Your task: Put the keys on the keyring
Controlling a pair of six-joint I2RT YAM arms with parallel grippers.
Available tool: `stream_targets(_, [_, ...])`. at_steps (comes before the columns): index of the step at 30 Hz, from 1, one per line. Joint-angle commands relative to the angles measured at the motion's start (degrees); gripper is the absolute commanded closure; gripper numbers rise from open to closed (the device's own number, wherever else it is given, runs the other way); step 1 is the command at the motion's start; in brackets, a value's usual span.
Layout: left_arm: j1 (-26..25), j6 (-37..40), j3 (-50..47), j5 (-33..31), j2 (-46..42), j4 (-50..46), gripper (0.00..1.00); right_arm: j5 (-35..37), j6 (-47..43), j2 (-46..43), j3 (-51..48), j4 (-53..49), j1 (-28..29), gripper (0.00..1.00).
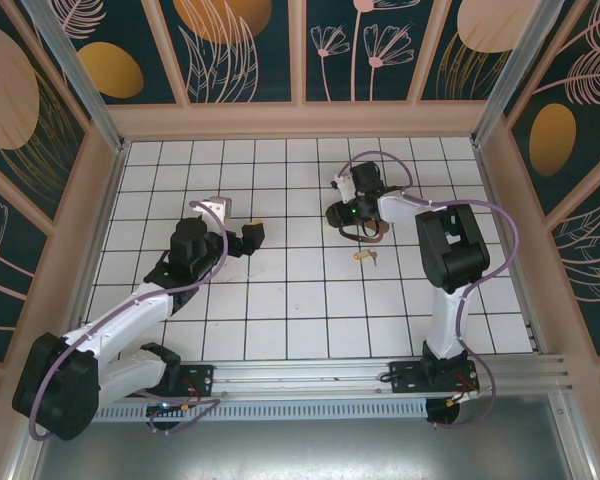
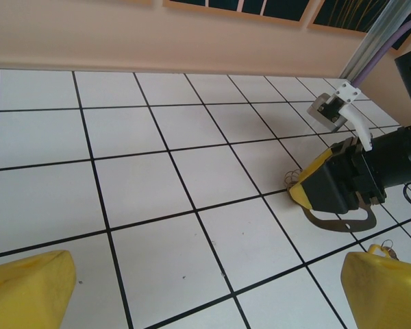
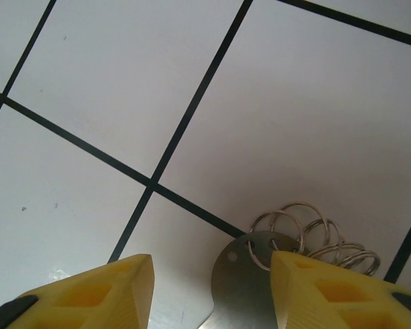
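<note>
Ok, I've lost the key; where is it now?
Top view: the key lies right of centre on the tiles, just on the near side of the keyring.

Your L arm [image 1: 130, 320] folds back at the shoulder, then runs fwd and inward, wrist turned toward the centre. L gripper [image 2: 205, 301] is level and spread to its widest, yellow fingers [image 2: 27, 291] at each bottom corner of the wrist cam. Your R arm [image 1: 448, 250] stands up from its base, elbow high, forearm bent left. R gripper [image 3: 212, 295] tips downward, jaws part-way apart, not clamped.
</note>
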Motion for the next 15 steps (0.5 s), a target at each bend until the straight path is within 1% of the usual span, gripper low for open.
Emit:
stream_targets(1, [-0.3, 0.8, 0.3, -0.1, -0.8, 0.4, 0.01, 2.0, 0.7, -1.0, -0.5, 0.7, -0.3, 0.51])
stream_targets(8, [-0.3, 0.8, 0.2, -0.2, -1.5, 0.4, 0.01, 1.2, 1.0, -0.7, -1.2, 1.5, -1.8, 0.51])
stream_targets(15, [-0.3, 0.8, 0.3, -0.3, -1.7, 0.4, 0.01, 0.6, 1.0, 1.9, 1.4, 1.6, -2.0, 0.51])
